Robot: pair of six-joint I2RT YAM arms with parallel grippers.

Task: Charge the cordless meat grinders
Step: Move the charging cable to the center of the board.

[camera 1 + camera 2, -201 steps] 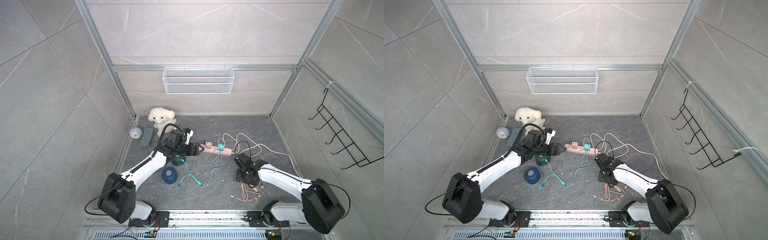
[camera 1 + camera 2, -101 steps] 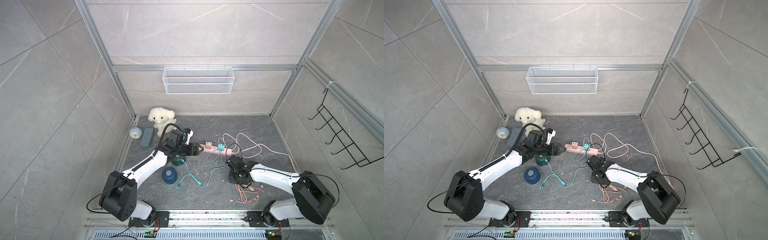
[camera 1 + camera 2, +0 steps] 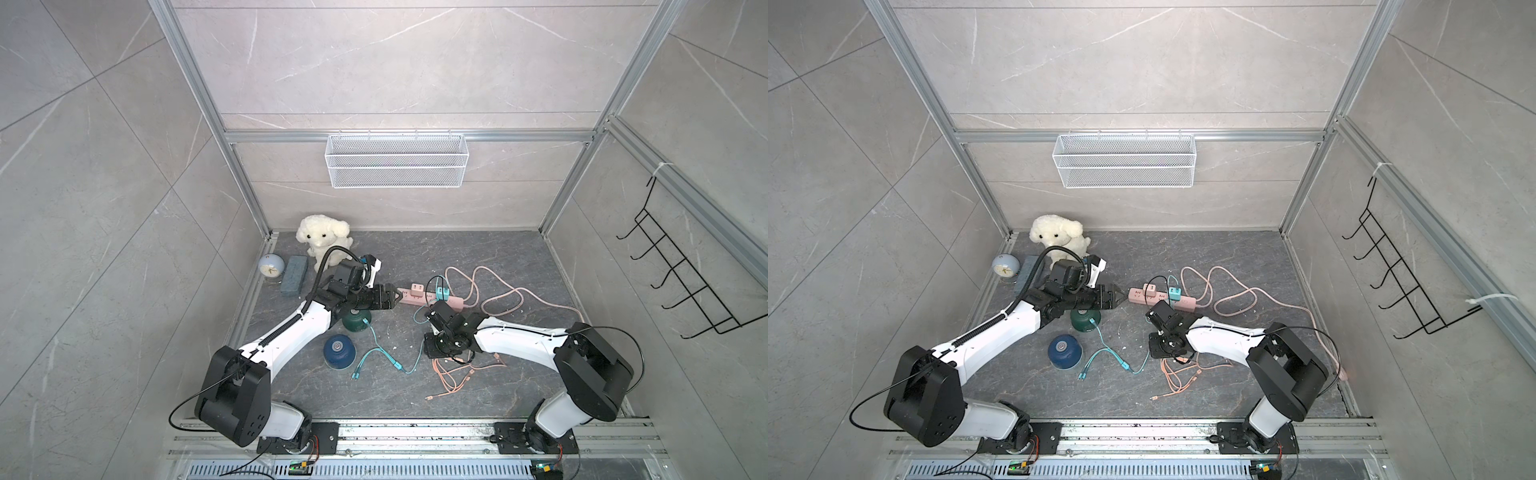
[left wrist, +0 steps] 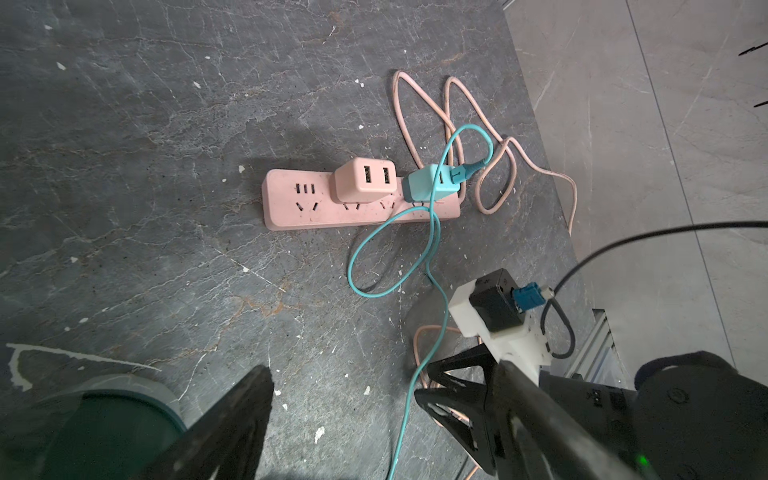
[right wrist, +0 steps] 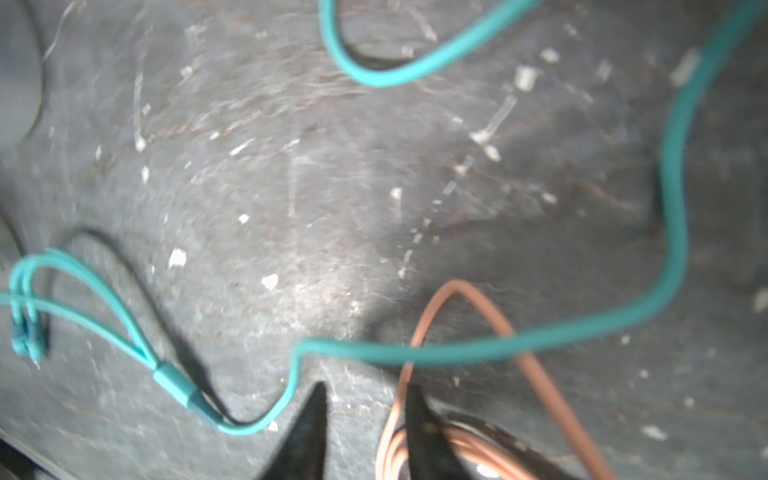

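The dark green meat grinder stands under my left gripper's wrist, and a teal cable end reaches its side. The dark blue meat grinder stands just in front of it, alone. My left gripper hovers open and empty, pointing at the pink power strip. The green grinder shows beside one finger in the left wrist view. My right gripper points down at the floor with its jaws apart. An orange cable runs between them against one finger. The teal cable's splitter lies beside it.
A pink charger and a teal charger sit in the strip, and the teal cable runs from the teal one. Orange cable ends lie loose. A plush dog, pale blue clock and grey block stand at the back left.
My right arm has swung left toward the teal cable and orange cable bundle. Its jaws closed and have parted again. The left arm has not moved.
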